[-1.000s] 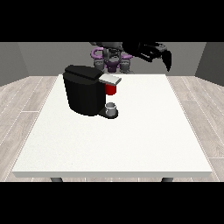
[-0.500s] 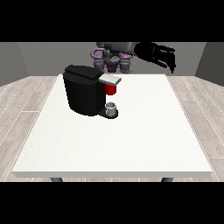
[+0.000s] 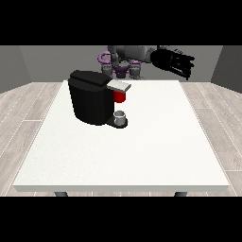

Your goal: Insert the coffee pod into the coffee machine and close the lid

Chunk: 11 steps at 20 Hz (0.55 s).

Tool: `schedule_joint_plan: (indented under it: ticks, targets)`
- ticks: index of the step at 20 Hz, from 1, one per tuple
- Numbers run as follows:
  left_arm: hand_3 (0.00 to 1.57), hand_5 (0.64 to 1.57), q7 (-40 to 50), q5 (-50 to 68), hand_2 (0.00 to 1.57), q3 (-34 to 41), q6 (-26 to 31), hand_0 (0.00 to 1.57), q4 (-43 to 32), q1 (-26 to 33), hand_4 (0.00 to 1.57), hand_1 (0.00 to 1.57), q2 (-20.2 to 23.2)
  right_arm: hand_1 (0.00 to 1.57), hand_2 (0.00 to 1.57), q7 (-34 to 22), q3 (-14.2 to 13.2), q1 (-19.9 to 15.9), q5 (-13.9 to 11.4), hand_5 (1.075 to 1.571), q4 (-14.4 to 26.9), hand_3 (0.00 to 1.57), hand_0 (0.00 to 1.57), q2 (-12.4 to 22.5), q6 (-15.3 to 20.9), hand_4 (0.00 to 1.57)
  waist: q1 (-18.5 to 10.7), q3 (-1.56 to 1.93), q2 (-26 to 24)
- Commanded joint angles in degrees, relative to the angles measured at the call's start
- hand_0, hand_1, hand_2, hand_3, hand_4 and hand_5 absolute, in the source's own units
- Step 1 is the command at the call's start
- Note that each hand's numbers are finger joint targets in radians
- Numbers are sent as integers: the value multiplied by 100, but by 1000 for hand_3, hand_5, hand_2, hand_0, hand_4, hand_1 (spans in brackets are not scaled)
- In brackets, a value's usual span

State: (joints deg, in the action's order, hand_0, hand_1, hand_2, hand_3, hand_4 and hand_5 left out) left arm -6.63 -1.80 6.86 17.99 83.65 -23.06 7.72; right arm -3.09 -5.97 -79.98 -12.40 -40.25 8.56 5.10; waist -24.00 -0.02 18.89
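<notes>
Grey room, white table [image 3: 142,156], black coffee machine [image 3: 92,99]; raised hand [image 3: 177,62], fingers spread.

even, bright light; faint shadows

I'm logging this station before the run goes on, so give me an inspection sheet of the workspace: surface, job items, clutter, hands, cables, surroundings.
Surface: large white table, mostly bare.
Job's things: black coffee machine at the table's far left part; its grey lid lies over a red part, maybe the pod holder; a small grey cup stands on its base. No separate coffee pod seen.
Clutter: nothing seen.
Hands: the hand at the view's right is raised beyond the table's far edge, holding nothing; the hand at the view's left is not visible.
Cables: nothing seen.
Surroundings: pale wood-plank floor, grey walls.
</notes>
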Motion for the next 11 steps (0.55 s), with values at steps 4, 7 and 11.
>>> schedule_joint_plan:
  ticks: [4,7,11]
  targets:
    - [0,1571,33,245,0,219,201,0,-121,349,341,0,175,0,0,695,102,638,161,1571,-164,0,0,-460,-196,0,370,2,-491]
    - [0,1571,-171,-39,0,31,12,0,-190,753,248,0,-4,0,0,908,155,809,251,1571,-317,0,0,-734,-236,219,557,2,-757]
    - [0,1571,-396,-207,0,79,-185,0,-831,733,266,0,-74,0,0,927,895,1483,862,1571,-678,0,0,-846,-266,259,845,0,-1199]
